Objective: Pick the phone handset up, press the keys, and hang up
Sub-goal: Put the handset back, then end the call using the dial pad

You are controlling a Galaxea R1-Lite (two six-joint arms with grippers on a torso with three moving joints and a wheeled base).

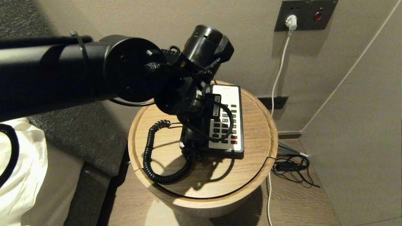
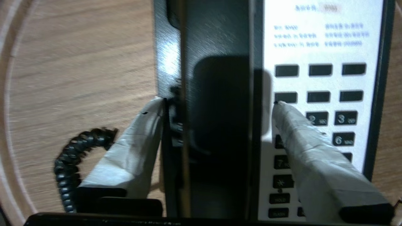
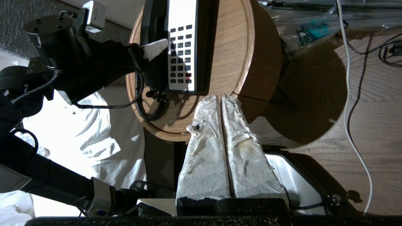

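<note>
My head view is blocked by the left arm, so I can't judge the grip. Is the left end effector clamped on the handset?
Observer: No. In the left wrist view the left end effector is open. It straddles the handset, which lies on the base beside the keys.
Operator: Where is the right end effector? I can't see it at all.
Observer: The right wrist view shows the right end effector shut and holding nothing, near the table rim and apart from the phone.
</note>
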